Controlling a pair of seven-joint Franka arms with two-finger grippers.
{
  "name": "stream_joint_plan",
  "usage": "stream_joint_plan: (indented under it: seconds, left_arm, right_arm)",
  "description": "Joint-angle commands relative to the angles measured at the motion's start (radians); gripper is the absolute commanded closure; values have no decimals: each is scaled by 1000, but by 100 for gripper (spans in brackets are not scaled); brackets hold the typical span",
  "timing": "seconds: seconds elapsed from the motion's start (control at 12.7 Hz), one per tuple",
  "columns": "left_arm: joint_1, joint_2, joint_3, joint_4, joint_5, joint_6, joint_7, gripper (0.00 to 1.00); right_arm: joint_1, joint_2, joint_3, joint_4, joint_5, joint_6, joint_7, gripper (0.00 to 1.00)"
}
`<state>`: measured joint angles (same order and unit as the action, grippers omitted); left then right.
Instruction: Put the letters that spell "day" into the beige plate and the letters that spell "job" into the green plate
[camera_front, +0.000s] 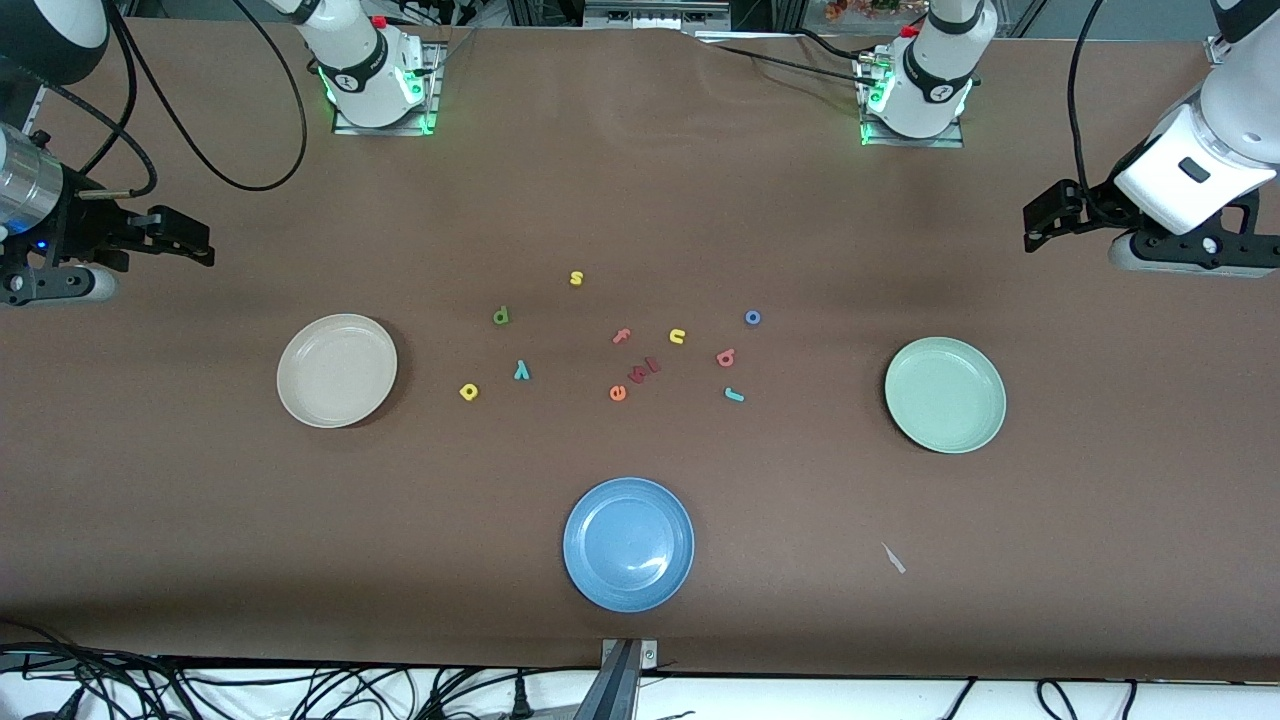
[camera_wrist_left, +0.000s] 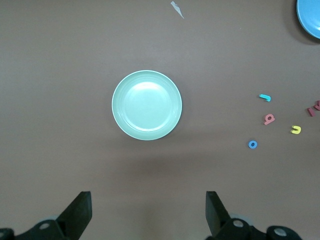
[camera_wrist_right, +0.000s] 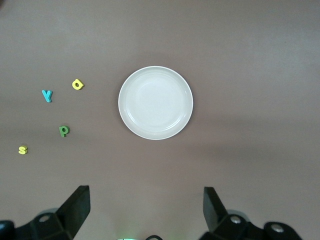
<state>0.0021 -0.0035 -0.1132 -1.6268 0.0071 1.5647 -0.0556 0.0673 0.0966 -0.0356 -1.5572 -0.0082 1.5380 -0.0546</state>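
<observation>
Two grippers are held wide open and empty, each waiting up at its own end of the table: the left gripper (camera_wrist_left: 147, 215) over bare cloth by the green plate (camera_front: 945, 394), the right gripper (camera_wrist_right: 145, 215) by the beige plate (camera_front: 337, 370). Both plates are seen bare. Between them the letters are scattered. The d (camera_front: 501, 316), a (camera_front: 468, 392) and y (camera_front: 521, 371) are laid toward the beige plate; the o (camera_front: 753, 318), b (camera_front: 726, 357) and j (camera_front: 734, 395) toward the green plate. A blue plate (camera_front: 628, 543) is set nearest the front camera.
</observation>
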Motion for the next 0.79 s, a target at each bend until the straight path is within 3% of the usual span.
stream_joint_plan:
  seconds: [0.0, 0.71]
  left_arm:
    - [1, -9, 1, 5, -21, -15, 16, 0]
    - [1, -9, 1, 5, -21, -15, 16, 0]
  right_arm:
    - [9, 3, -12, 11, 17, 1, 1, 0]
    - [8, 2, -10, 11, 4, 1, -2, 0]
